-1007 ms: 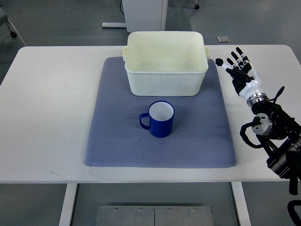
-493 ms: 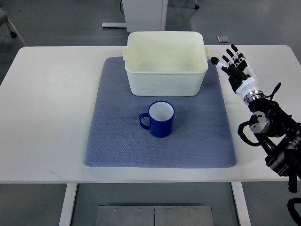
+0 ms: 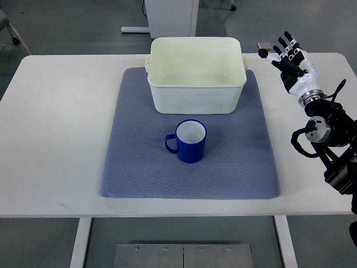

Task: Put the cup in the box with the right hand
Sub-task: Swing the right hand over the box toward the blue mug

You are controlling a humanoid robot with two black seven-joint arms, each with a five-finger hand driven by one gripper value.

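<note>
While the blue enamel mug (image 3: 191, 141) stands upright on the grey-blue mat (image 3: 134, 167) just in front of the cream plastic box (image 3: 196, 73), the right hand (image 3: 290, 58) hovers right of the box, fingers spread, apparently holding nothing.

you will find no readable text, label, brand, number or sign anywhere here: none on the blue enamel cup (image 3: 191, 142), the cream plastic box (image 3: 197, 74) or the white desk (image 3: 56, 128).
</note>
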